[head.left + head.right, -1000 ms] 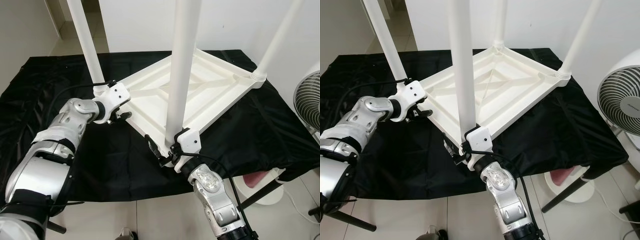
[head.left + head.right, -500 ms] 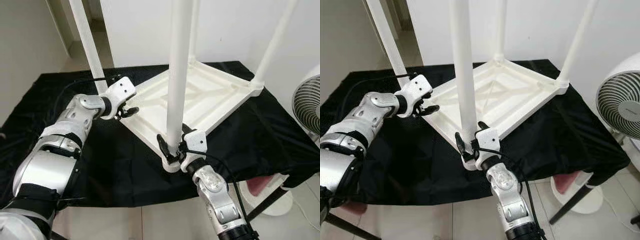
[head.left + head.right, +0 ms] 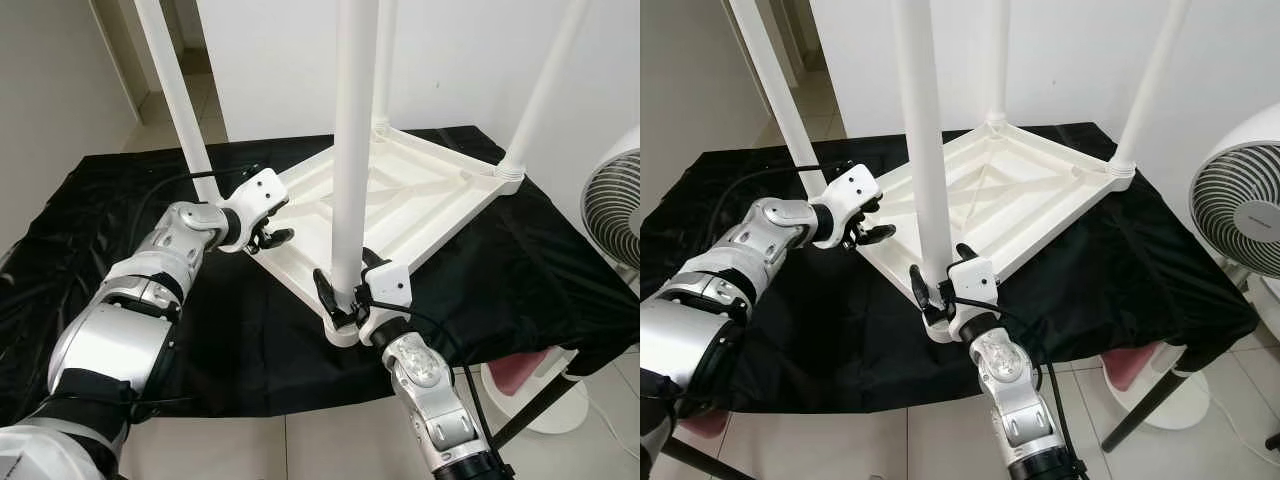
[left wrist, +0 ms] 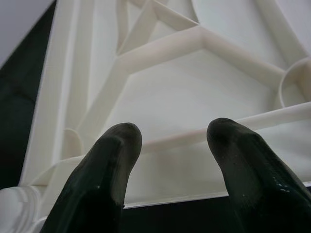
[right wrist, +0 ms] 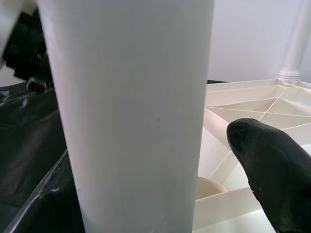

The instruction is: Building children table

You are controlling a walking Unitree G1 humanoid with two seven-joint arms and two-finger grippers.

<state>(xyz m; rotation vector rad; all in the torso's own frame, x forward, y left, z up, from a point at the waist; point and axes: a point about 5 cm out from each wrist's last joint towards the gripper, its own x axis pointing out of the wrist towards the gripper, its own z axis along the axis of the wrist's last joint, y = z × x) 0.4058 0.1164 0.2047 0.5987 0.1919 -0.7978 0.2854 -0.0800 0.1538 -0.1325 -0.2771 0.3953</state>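
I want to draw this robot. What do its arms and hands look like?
Both arms are shiny silver metal shells with black joints and bands. Thin black cables run along them. Each wrist ends in a white blocky housing. The left hand and the right hand each have two long, rounded, glossy black fingers.

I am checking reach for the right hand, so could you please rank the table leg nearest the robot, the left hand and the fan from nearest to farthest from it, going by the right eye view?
1. Near table leg: between the right hand's fingers, at the front corner.
2. Left hand: to the robot's left, at the tabletop's left edge.
3. Fan: far right, beyond the black cloth.
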